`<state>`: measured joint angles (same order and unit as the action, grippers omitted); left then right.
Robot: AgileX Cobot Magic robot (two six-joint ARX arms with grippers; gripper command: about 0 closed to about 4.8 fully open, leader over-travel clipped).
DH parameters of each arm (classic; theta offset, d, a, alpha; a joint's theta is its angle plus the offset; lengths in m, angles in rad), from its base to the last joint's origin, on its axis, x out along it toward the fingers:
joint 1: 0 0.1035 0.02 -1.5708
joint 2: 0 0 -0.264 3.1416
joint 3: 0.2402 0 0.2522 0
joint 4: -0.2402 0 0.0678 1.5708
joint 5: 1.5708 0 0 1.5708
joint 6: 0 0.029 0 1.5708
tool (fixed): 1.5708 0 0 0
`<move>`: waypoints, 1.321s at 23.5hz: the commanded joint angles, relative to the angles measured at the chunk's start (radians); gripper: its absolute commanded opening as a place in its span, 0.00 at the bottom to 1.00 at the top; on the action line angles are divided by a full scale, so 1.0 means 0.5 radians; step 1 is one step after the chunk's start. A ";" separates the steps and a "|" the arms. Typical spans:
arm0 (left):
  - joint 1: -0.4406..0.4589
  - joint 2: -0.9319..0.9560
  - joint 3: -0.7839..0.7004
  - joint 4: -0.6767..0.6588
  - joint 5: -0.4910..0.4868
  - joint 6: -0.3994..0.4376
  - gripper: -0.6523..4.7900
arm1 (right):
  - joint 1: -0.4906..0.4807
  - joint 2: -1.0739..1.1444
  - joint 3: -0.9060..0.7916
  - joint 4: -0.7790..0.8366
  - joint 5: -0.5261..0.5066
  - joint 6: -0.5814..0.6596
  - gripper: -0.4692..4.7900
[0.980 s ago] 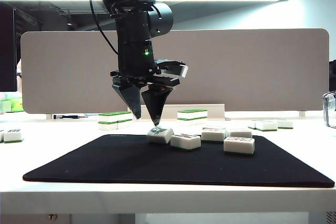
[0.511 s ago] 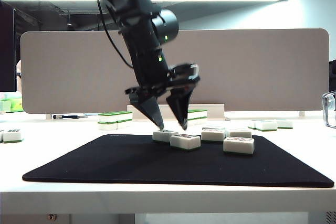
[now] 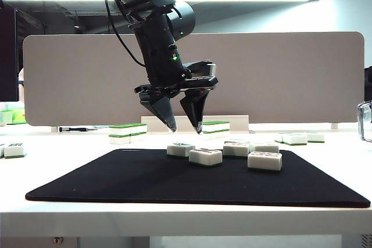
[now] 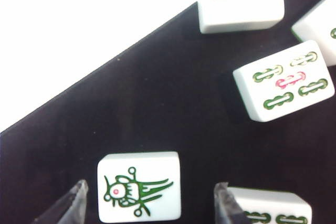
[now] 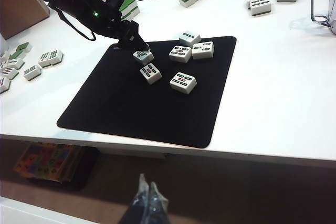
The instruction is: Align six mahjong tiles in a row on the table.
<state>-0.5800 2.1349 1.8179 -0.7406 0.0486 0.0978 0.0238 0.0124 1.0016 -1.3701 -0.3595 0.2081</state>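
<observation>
Several white mahjong tiles lie face up on a black mat (image 3: 116,184) on the white table (image 3: 58,143). My left gripper (image 3: 185,130) hangs open a little above the leftmost one, a tile with a green bird mark (image 4: 139,193), touching nothing. In the left wrist view the left gripper (image 4: 151,207) has a fingertip (image 4: 77,203) on either side of that tile. Close by lie a tile with red and green bars (image 4: 283,81) and others (image 3: 205,156) (image 3: 264,160). My right gripper (image 5: 147,183) is shut and empty, held high in front of the table's near edge.
A grey partition panel (image 3: 261,74) stands behind the mat. Stacks of green-backed tiles (image 3: 128,132) (image 3: 213,126) sit behind the mat. Loose tiles lie at the far right (image 3: 295,138) and far left (image 3: 14,150). A clear container (image 3: 365,120) stands at the right edge.
The left gripper's fingers, close together on the tilted bird tile a second ago, have spread, and the gripper has leaned and shifted sideways. The tile now lies flat.
</observation>
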 commanded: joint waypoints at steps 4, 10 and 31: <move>0.002 0.021 -0.003 0.011 -0.013 0.002 0.70 | -0.001 -0.024 0.005 0.025 0.005 -0.006 0.09; 0.040 0.095 -0.003 0.004 -0.018 -0.001 0.69 | -0.001 -0.024 0.005 0.024 0.004 -0.006 0.09; 0.098 -0.125 -0.003 -0.336 0.021 0.681 0.50 | -0.001 -0.024 0.005 0.025 0.005 -0.006 0.09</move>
<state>-0.5419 2.0937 1.8133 -0.9024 0.0502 0.3794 0.0238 0.0124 1.0019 -1.3701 -0.3595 0.2081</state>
